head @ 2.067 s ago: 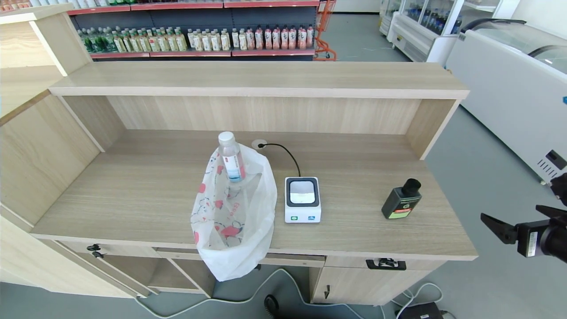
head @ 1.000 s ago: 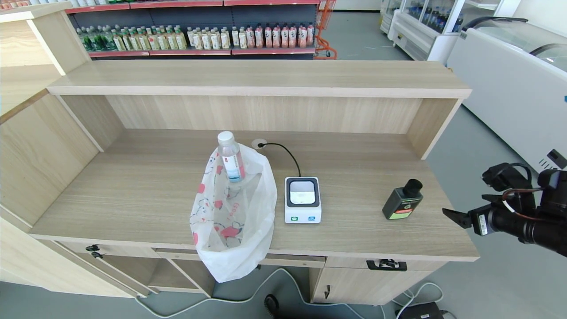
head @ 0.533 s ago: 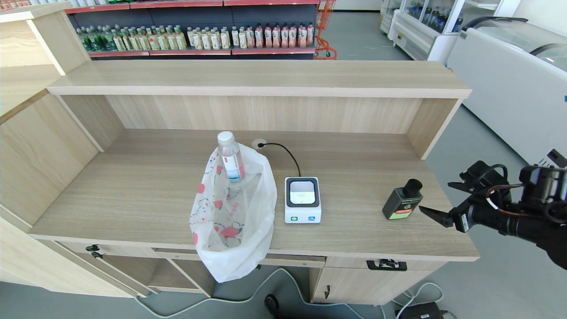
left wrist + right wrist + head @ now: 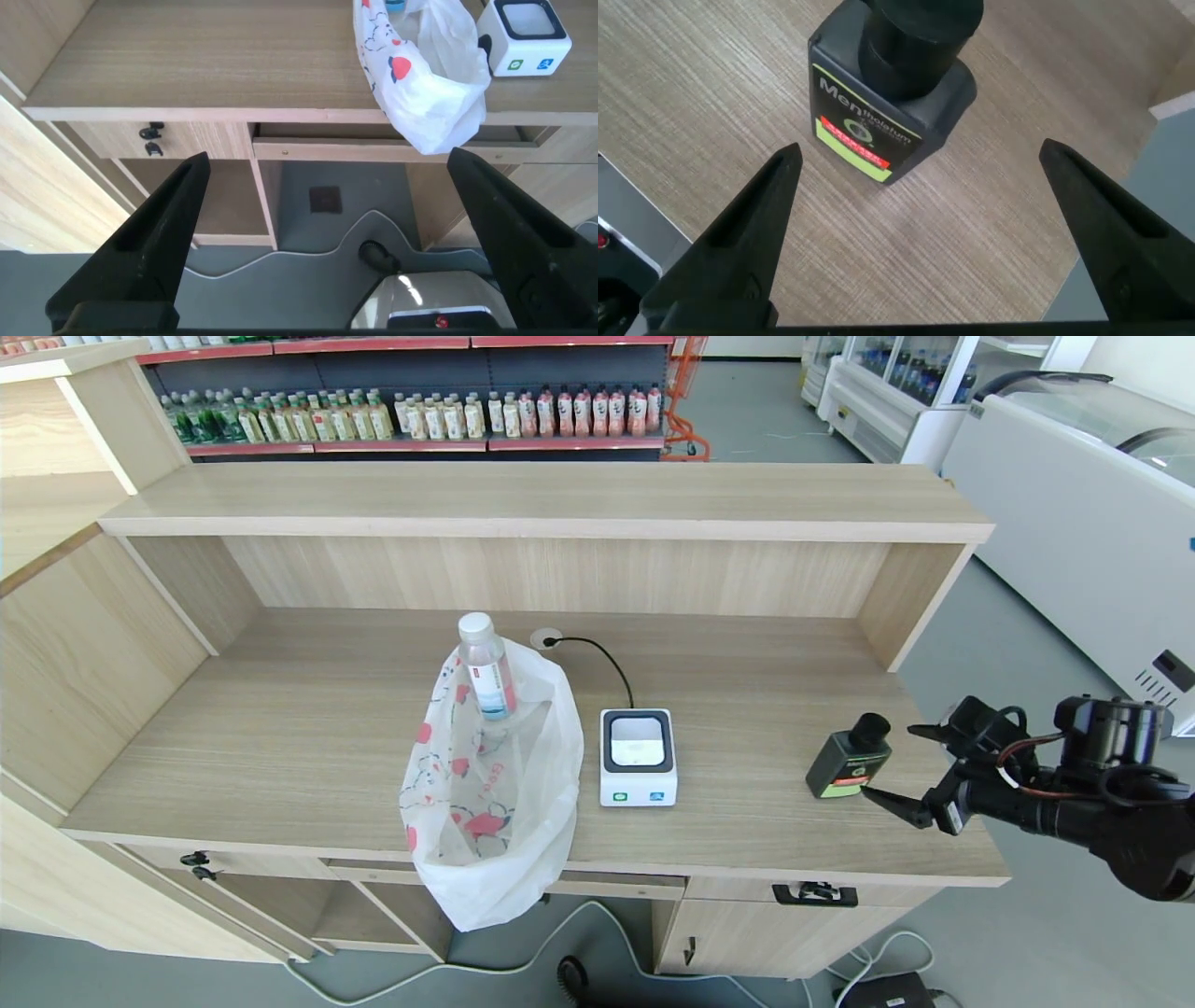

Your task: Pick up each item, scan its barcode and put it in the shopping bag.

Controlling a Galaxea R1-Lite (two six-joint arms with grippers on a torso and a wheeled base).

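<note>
Standing upright, cap up: dark bottle [image 4: 848, 763] on counter [image 4: 747, 691]; right gripper [image 4: 889, 762] beside it, jaws apart.

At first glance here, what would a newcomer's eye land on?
The open right gripper beside the dark bottle near the right edge of the counter. Then the patterned shopping bag hanging over the front edge with a clear bottle standing in it, and the white scanner just right of the bag.

The right gripper [image 4: 894, 762] has its fingers spread wide, and the dark bottle [image 4: 848, 761] stands just ahead of them, blocking the way. Past the bottle, counter [image 4: 766, 821] runs free to the scanner [image 4: 638, 756]. The side wall [image 4: 920, 607] rises beyond the gripper's far finger.
</note>
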